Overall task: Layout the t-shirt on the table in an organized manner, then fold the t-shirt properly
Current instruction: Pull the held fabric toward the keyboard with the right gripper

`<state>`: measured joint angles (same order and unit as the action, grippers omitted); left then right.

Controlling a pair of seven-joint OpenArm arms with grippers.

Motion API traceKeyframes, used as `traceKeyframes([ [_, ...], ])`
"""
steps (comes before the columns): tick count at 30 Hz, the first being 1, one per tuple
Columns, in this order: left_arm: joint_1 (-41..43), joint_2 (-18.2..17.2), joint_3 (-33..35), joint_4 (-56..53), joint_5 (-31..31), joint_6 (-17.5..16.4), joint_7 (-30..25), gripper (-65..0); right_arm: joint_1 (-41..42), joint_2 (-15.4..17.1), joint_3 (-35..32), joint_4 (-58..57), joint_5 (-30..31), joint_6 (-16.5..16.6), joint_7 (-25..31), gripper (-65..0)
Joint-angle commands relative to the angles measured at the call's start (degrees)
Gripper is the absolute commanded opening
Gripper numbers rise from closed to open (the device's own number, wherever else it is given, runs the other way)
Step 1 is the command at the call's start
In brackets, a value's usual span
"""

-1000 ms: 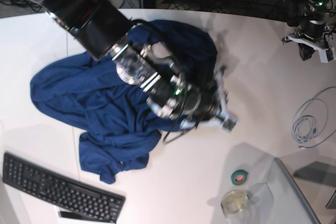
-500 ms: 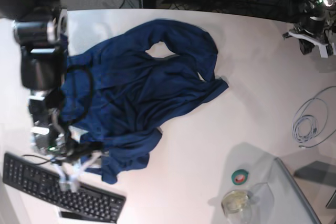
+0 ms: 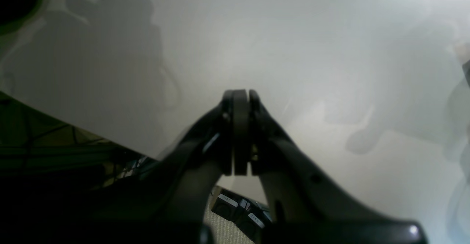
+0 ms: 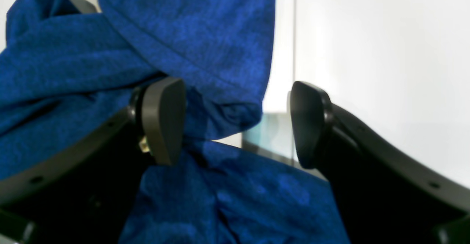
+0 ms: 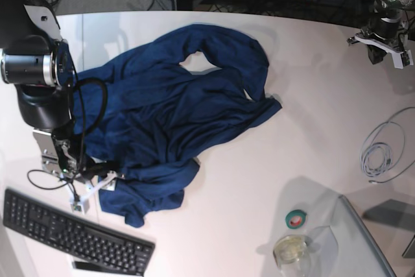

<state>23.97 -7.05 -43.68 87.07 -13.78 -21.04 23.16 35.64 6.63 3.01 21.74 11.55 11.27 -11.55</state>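
A rumpled navy t-shirt [image 5: 175, 108] sprawls across the white tabletop [image 5: 311, 128], its long axis running diagonally from the far neckline toward the near-left corner by the keyboard [image 5: 71, 231]. The right pincer [image 4: 235, 126] is spread wide around a fabric fold; the left pincer [image 3: 237, 133] is pressed together, empty, over bare tabletop.
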Motion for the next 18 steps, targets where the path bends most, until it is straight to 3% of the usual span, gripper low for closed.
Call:
traceKeyframes([
  [1, 0.25, -0.82, -0.32, 1.06, -0.50, 0.25, -1.31, -65.0, 1.68, 0.44, 0.03, 0.90, 0.36, 0.38, 1.22, -26.0],
  [3, 0.25, -0.82, -0.32, 0.80, -0.50, 0.25, -1.31, -65.0, 1.51, 0.44, -0.06, 0.72, 0.36, 0.38, 3.24, -35.6],
  [7, 0.25, -0.82, -0.32, 1.06, -0.50, 0.16, -1.31, -65.0, 2.47, 0.88, -3.05, -1.65, 0.36, 0.38, 5.35, -64.2],
  [14, 1.04, -0.82, -0.32, 1.24, -0.50, 0.16, -1.31, -65.0, 3.35, 0.97, -3.14, 1.25, 0.45, 0.38, 2.89, -63.8],
  [16, 1.04, -0.82, -0.32, 1.06, -0.50, 0.16, -1.31, -65.0, 2.56, 0.97, -3.14, 3.89, 0.45, 0.29, 2.72, -57.9],
  [18, 1.13, -0.91, -0.41, 0.80, -0.50, 0.16, -1.31, -65.0, 1.77, 0.97, -3.14, 4.59, 0.45, 0.29, 2.89, -46.1],
])
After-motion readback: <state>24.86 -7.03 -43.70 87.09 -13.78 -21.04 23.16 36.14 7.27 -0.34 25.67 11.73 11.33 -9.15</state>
